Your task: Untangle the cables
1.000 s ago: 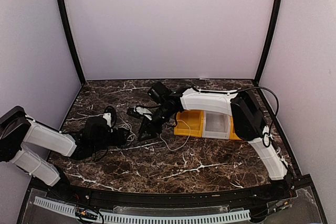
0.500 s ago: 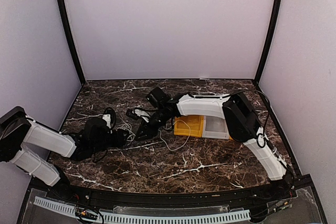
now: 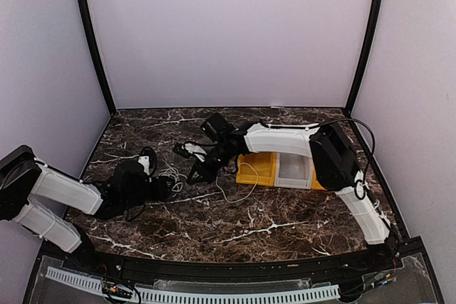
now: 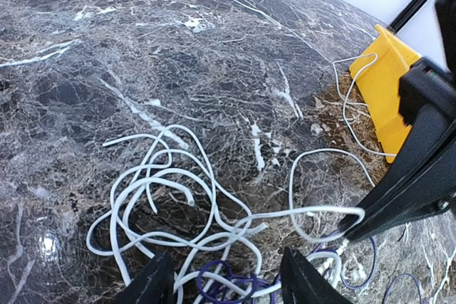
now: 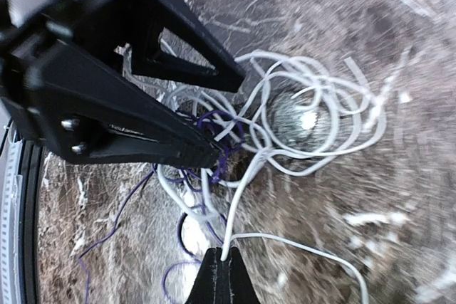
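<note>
The cables lie as a loose tangle of white cable (image 4: pixel 160 201) mixed with thin purple cable (image 4: pixel 228 279) on the dark marble table (image 3: pixel 285 226), left of centre. In the top view the clump (image 3: pixel 173 174) sits between both grippers. My left gripper (image 4: pixel 228 286) rests low over the tangle, open, with strands lying between its fingers (image 5: pixel 142 129). My right gripper (image 5: pixel 222 268) is shut on one white strand at the clump's right edge (image 4: pixel 353 213). That strand runs taut from the pinch back into the tangle.
A yellow bin (image 3: pixel 260 169) and a clear bin (image 3: pixel 293 169) stand side by side right of the clump, under the right arm. A loose white strand (image 3: pixel 239 194) curves toward the yellow bin. Pale walls enclose the table on three sides.
My right gripper has closed onto the white strand beside the clump, after shifting slightly. The left arm has stayed still.
</note>
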Robot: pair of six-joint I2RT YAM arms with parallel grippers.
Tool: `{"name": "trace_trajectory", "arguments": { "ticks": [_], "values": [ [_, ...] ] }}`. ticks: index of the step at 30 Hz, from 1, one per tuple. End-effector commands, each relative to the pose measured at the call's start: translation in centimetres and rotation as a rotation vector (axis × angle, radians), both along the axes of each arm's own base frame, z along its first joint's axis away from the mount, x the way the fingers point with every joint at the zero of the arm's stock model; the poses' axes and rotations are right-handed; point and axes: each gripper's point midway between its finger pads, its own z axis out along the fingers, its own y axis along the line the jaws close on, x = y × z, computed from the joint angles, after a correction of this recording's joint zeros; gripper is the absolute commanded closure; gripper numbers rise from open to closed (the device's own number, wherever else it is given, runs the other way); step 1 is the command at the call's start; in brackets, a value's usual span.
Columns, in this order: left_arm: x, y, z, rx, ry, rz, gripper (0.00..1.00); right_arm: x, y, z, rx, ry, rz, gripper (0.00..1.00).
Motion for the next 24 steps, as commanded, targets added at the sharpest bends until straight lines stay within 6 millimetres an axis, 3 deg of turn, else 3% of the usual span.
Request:
{"name": "trace_trajectory", "arguments": {
  "ticks": [1,4,8,13,18,24],
  "values": [
    [0.1,0.5,1.4,-0.007,-0.046,0.015,0.46,4.6,-2.5,12.5,0.124,-0.215,-0.074,1.00],
    [-0.2,0.8,1.5,-0.006,-0.054,0.015,0.46,7.1,-5.3,19.4,0.201,-0.309,-0.148,1.00],
    [-0.3,0.9,1.6,-0.009,-0.056,0.015,0.46,8.9,-8.7,27.6,0.278,-0.464,-0.235,1.00],
    [-0.4,0.7,1.6,-0.023,-0.052,0.009,0.46,8.3,-12.4,36.2,0.369,-0.675,-0.298,1.00],
    [-0.5,0.6,2.0,-0.037,-0.051,0.006,0.46,8.2,-15.6,41.1,0.374,-0.860,-0.365,1.00],
    [-0.8,1.2,3.1,-0.043,-0.064,0.024,0.46,9.8,-20.8,46.2,0.370,-1.033,-0.490,1.00]
  ]
}}
